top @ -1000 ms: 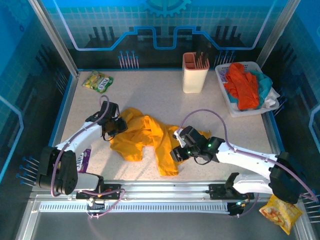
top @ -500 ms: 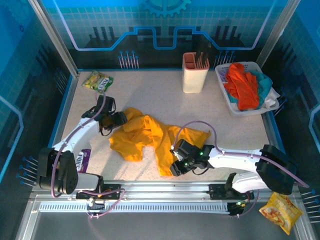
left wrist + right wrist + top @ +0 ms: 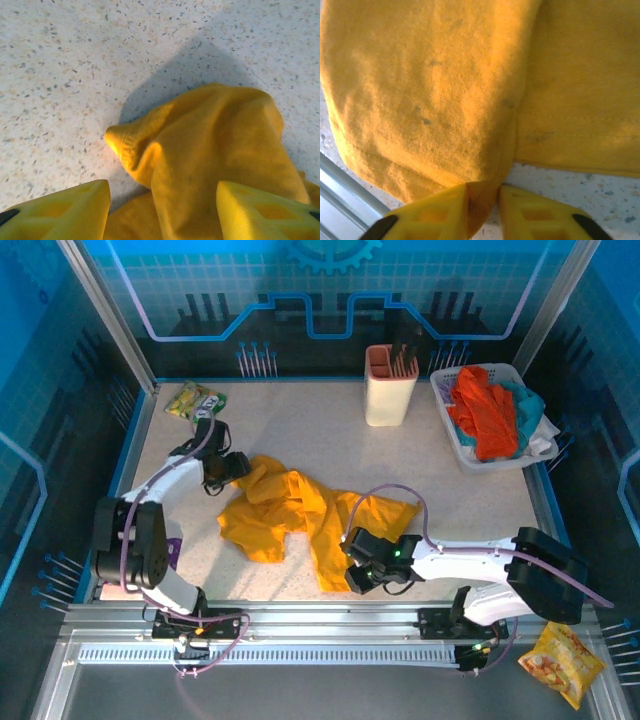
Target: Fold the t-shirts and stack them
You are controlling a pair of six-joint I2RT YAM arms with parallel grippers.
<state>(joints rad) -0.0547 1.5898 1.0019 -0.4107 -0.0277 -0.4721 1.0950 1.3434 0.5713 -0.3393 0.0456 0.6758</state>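
The right fingers are drawn narrow and pinch a fold at the hem of the mustard-yellow t-shirt, just above the surface. The left fingers stand wide apart. A bunched corner of the same t-shirt lies between them, and we cannot tell whether it touches either one. In the top view, we find the t-shirt crumpled mid-surface, with its far-left corner at the left fingers and its near edge at the right fingers. The other t-shirts, orange-red, teal and whitish, lie heaped in a basket at the far right corner.
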